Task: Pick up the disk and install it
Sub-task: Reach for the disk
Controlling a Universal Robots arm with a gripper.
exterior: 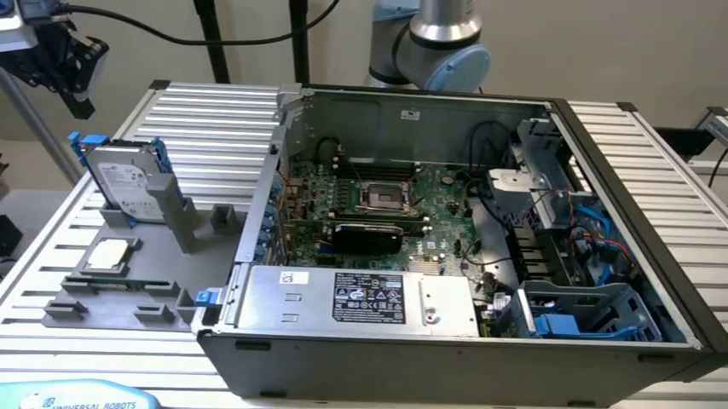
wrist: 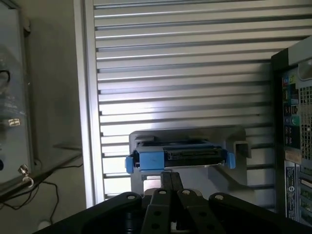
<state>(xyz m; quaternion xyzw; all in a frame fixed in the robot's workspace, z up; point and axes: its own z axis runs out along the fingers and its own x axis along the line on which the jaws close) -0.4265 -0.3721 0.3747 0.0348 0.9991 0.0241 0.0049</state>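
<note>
1. My black two-finger gripper (wrist: 171, 181) has its fingers pressed together and holds nothing.
2. The disk (wrist: 180, 157), a silver-grey hard drive in blue plastic rails, stands on edge in a grey holder (wrist: 195, 135). It is straight ahead of the fingertips, apart from them.
3. I judge it stiff, fairly heavy and sensitive to shock; I'd pinch its flat faces.

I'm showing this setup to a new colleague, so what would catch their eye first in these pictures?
The open computer case fills the middle of the exterior view, its motherboard bare. On the exterior view's left, the disk with blue rails stands on edge in a grey holder. The shut pincer hangs clear of it, empty.
</note>
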